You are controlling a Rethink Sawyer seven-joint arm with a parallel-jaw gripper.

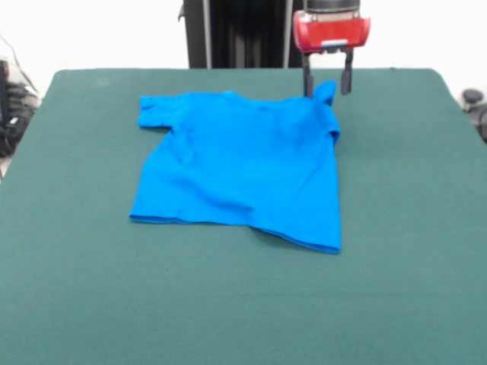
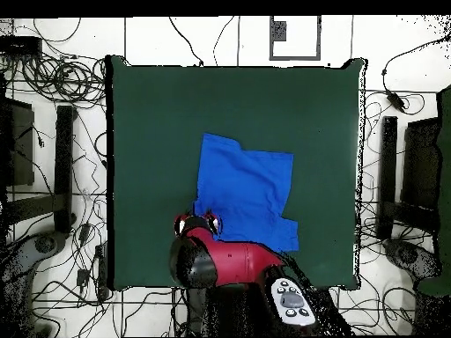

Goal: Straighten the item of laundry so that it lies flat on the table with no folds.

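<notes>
The item of laundry (image 1: 240,163) is a bright blue T-shirt lying spread on the green table (image 1: 396,228), with one sleeve out at the far left and its lower right edge slightly folded. Its far right corner (image 1: 327,93) stands up in a small peak. My gripper (image 1: 327,82) hangs over that peak, open, with one finger (image 1: 308,82) on each side of the raised fabric. From overhead the shirt (image 2: 247,187) lies mid-table and the gripper (image 2: 197,225) covers its corner nearest the robot's base.
The red and black arm (image 2: 231,262) reaches over the table's edge (image 2: 264,287) by the robot's base. Cables and dark equipment (image 2: 62,167) lie on the floor around the table.
</notes>
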